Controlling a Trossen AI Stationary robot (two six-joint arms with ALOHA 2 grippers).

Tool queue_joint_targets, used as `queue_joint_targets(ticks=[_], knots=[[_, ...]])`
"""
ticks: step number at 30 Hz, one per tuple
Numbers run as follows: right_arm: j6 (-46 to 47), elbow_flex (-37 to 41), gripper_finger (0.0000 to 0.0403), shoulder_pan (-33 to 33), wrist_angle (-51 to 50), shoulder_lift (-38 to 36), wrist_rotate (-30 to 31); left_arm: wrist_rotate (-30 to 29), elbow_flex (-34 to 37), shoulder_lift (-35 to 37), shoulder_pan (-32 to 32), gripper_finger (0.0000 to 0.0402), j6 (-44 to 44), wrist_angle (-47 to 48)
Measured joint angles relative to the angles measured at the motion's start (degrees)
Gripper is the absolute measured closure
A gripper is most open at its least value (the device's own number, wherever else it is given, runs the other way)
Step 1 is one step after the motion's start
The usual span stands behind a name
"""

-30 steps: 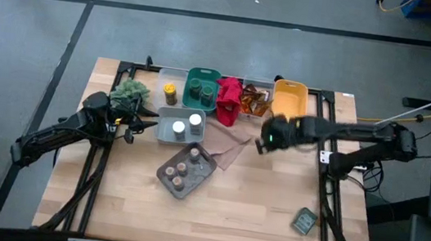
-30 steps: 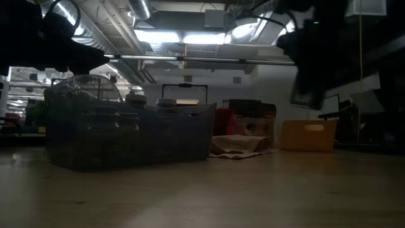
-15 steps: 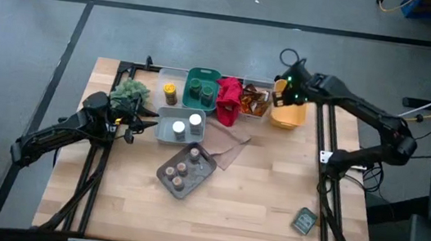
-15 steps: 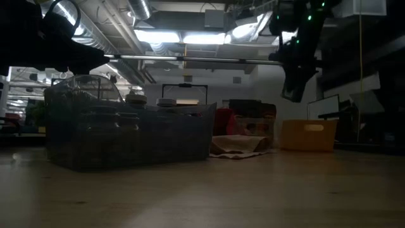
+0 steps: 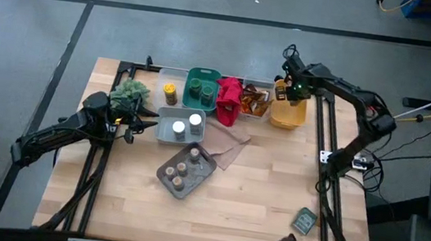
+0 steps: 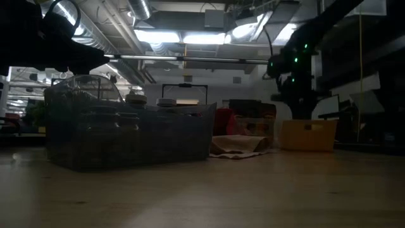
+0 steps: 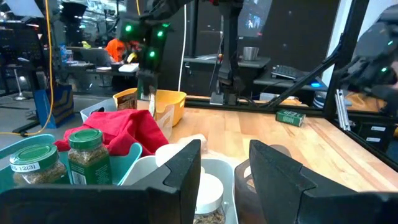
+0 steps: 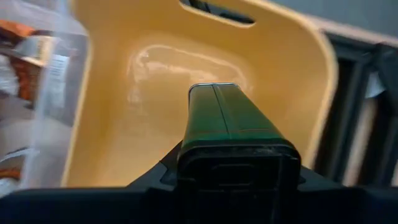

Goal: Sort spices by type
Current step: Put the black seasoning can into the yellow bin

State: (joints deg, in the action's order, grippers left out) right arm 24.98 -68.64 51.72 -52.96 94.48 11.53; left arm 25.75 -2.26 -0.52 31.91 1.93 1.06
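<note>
One green tin (image 8: 231, 121) in right gripper (image 5: 289, 91) jaws, lengthwise toward yellow bin (image 8: 199, 37), left jaws parted.

The only legible marking is the number "12131" on the label of a green-lidded spice jar (image 7: 34, 163); other labels are too blurred to read.

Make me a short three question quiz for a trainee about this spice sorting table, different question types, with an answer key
1. True or false: the right pincer holds a dark green tin over the yellow bin.
2. Which arm waits near the bushy plant? A) left B) right
3. Fill in: a second green tin lies on the table's ____ side, toward the front edge.

Key: 1 true. 2 A; the left pincer is open beside the grey bin of white-lidded jars. 3 right.
</note>
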Motion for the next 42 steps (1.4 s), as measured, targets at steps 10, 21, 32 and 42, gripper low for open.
queue_joint_targets(ticks=[10,21,32,42], knots=[[-1.83,0.02,0.0281,1.61,3.99,7.6,-2.1,0.01,0.0,-0.02,-0.01,0.0274,0.0,0.0],[-2.37,0.02,0.028,1.6,3.42,8.96,-2.43,-0.02,0.0,0.01,0.01,0.0274,0.0,0.0],[-4.54,0.02,0.0182,1.57,3.22,8.96,-2.56,-0.02,-0.02,-0.01,0.01,0.0274,0.91,0.0],[-9.24,-6.83,0.015,1.55,-13.08,8.96,-2.24,0.0,-0.02,-0.01,0.01,0.0274,1.07,0.0]])
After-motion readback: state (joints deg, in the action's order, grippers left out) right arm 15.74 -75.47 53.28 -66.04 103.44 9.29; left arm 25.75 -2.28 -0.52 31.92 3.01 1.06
